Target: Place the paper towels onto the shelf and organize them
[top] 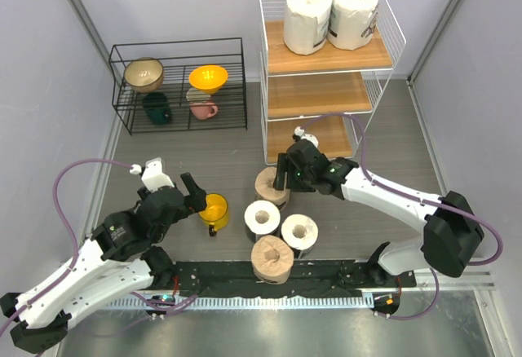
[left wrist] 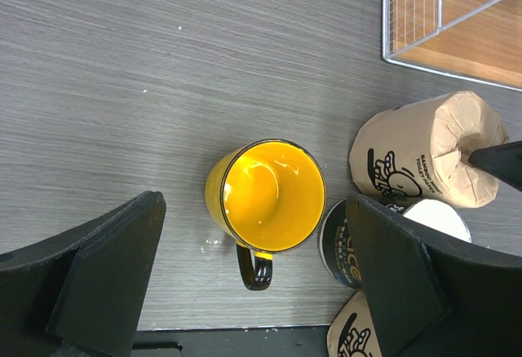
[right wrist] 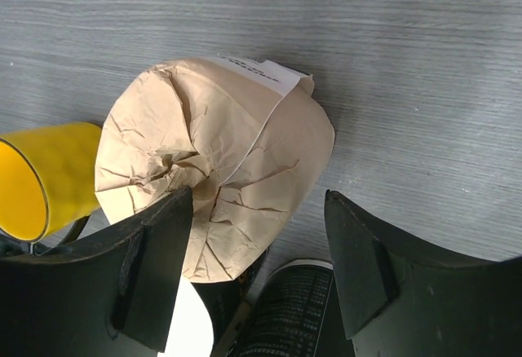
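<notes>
Two white paper towels [top: 307, 17] [top: 353, 13] stand on the top board of the shelf [top: 326, 94]. On the table lie a beige roll [top: 267, 187] [right wrist: 212, 161] [left wrist: 420, 161], a dark-wrapped roll [top: 262, 218] [left wrist: 341, 247], a white roll [top: 299, 231] and another beige roll [top: 272, 259]. My right gripper [top: 283, 179] [right wrist: 257, 210] is open over the first beige roll. One of its fingers [right wrist: 155, 251] rests at the crumpled core, and the other stands off the roll's side. My left gripper [top: 200, 196] [left wrist: 253, 267] hangs open above a yellow cup [left wrist: 265, 196].
A low black wire rack [top: 179, 86] with bowls and mugs stands at the back left. The yellow cup [top: 214, 210] sits just left of the cluster of rolls. Grey walls close in both sides. A black strip [top: 269, 279] runs along the near edge.
</notes>
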`<act>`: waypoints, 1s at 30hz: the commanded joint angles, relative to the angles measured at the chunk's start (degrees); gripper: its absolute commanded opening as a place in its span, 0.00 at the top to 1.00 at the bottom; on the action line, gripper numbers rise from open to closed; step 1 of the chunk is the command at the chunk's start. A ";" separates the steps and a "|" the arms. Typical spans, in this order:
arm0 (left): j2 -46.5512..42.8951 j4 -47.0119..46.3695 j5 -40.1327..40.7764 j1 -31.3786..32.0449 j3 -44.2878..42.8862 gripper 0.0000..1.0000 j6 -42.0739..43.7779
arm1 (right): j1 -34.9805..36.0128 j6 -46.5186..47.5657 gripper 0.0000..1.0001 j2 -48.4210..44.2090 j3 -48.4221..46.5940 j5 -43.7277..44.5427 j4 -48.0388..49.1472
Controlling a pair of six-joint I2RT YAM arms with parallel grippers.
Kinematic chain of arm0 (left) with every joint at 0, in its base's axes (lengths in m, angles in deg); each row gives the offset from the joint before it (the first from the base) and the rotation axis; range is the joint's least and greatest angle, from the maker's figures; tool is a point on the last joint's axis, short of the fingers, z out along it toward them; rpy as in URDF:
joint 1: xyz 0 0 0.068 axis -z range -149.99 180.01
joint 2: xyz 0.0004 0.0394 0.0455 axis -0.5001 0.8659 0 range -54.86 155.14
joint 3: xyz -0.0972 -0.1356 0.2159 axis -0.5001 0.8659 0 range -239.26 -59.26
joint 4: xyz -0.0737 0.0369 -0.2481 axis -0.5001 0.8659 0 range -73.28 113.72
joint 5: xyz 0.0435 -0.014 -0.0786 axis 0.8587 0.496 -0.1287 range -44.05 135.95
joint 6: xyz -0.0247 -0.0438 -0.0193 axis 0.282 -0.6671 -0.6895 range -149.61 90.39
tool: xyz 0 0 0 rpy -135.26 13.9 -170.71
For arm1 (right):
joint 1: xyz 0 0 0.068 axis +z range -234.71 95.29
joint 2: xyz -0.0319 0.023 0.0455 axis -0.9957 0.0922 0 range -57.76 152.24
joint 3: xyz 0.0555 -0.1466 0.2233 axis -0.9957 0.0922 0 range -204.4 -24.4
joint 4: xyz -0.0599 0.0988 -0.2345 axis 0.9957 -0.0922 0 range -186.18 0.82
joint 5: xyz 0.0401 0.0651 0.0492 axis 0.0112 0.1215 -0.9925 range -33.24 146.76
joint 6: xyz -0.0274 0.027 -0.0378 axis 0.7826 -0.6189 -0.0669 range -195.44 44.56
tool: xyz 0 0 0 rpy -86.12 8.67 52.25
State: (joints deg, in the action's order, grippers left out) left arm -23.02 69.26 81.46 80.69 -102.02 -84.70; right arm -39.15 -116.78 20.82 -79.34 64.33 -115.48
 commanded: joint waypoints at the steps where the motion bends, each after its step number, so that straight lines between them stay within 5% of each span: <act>1: 0.07 -1.47 0.97 0.30 0.14 0.00 -0.02 | 0.49 -0.49 0.30 1.04 0.97 1.65 2.13; 7: -0.46 -1.03 0.97 0.30 0.14 0.00 0.07 | 0.58 -0.84 0.33 3.41 1.06 1.66 3.36; 16: -1.42 -0.06 1.41 0.30 -0.04 0.00 0.16 | 0.49 -1.64 0.51 3.33 0.71 3.85 4.07; 30: -1.25 -0.76 1.06 0.30 0.49 0.00 -0.19 | 0.49 3.46 0.54 -12.74 -6.05 13.16 -4.54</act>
State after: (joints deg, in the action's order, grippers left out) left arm -24.29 69.30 81.52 80.69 -101.89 -84.70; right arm -38.89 -115.45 14.99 -79.43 71.70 -119.26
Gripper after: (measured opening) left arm 0.996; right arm 0.453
